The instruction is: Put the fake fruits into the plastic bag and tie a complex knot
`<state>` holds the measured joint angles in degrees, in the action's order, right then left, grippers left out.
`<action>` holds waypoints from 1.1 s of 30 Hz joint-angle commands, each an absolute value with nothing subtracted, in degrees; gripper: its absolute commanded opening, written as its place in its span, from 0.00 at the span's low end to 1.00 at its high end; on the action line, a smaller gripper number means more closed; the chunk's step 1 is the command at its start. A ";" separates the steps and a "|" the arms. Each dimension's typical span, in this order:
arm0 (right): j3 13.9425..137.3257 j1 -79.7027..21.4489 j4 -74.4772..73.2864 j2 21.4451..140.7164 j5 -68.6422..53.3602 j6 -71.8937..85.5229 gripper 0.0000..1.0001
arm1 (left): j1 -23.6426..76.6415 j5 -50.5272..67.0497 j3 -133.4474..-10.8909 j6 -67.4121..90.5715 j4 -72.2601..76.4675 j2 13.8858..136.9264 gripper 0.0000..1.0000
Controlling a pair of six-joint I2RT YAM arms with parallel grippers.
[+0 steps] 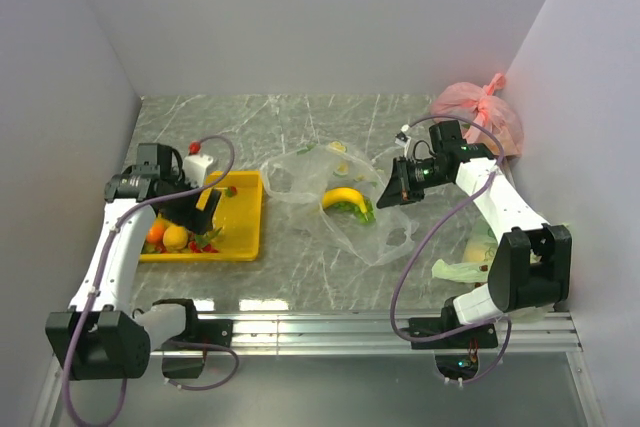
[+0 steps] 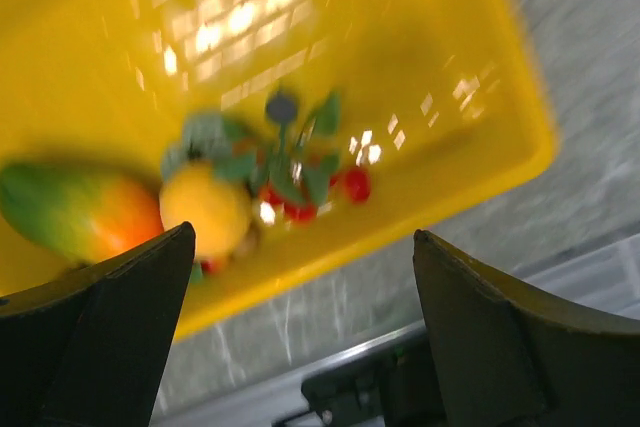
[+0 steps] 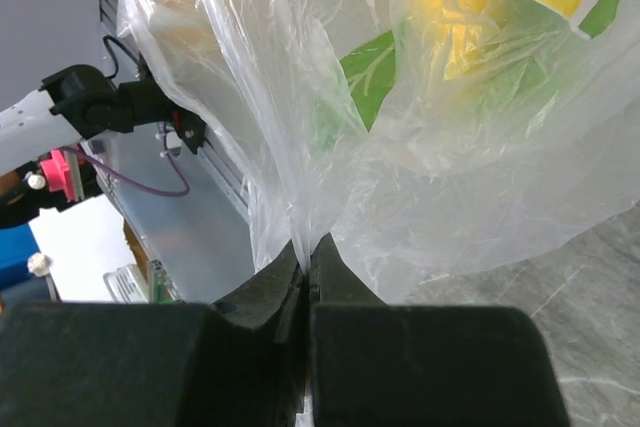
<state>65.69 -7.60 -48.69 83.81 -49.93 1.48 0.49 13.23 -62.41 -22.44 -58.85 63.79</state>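
From above, the yellow tray (image 1: pixel 243 237) lies on the marble table (image 1: pixel 300 117), and in its near left corner sit an orange fruit (image 1: pixel 156 233), a yellow round fruit (image 1: pixel 176 237) and some red berries (image 1: pixel 206 245). The left gripper (image 1: pixel 203 209) hangs over the tray with its jaws wide apart and nothing between them. To the right of the tray, right up against it, the plastic bag (image 1: pixel 300 172) lies crumpled on the table; a banana (image 1: pixel 343 194) and a green grape bunch (image 1: pixel 359 212) are inside its film. The right gripper (image 1: pixel 390 189) is at the side of the bag far from the tray. A pink bag (image 1: pixel 480 112) stands in the far corner, well apart from the tray. In the left wrist view, which is blurred, the two dark fingers (image 2: pixel 110 327) stand far apart above the tray (image 2: pixel 480 67), with the yellow round fruit (image 2: pixel 205 209), the red berries (image 2: pixel 355 185) and a fruit part green and part orange below them. In the right wrist view the right gripper (image 3: pixel 305 259) is pressed together on a fold of the plastic bag (image 3: pixel 450 187), and yellow and green shapes show dimly through the film.
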 commanded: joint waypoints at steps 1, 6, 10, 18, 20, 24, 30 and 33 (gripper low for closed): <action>67.85 -8.17 -48.34 82.53 -48.61 0.53 0.00 | -3.51 7.30 -57.49 -25.66 -61.35 62.40 0.95; 68.20 -8.35 -48.96 83.41 -48.96 -0.95 0.00 | -4.66 0.19 -52.31 -23.12 -54.78 64.33 0.94; 68.47 -8.35 -49.92 83.85 -49.39 -2.37 0.00 | -5.01 -3.60 -49.05 -22.24 -49.59 68.72 0.91; 68.73 -8.26 -50.71 83.94 -49.83 -3.52 0.00 | -4.92 -6.24 -47.37 -20.30 -41.76 76.81 0.83; 68.47 -8.35 -50.80 83.85 -50.18 -3.78 0.00 | -4.92 -6.68 -46.85 -20.83 -39.22 78.31 0.81; 68.47 -8.35 -50.98 83.58 -50.27 -4.48 0.00 | -4.92 -7.65 -46.76 -20.92 -35.78 82.08 0.80; 68.47 -8.35 -51.42 83.50 -50.10 -4.75 0.00 | -5.01 -6.60 -48.60 -21.18 -35.15 84.81 0.59; 68.55 -8.35 -51.07 83.32 -49.13 -4.57 0.00 | -5.01 -4.14 -50.97 -21.88 -40.58 83.33 0.45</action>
<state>66.43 -7.90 -50.70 83.92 -49.12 -3.90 -4.82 -6.46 -47.83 -21.65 -37.45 84.40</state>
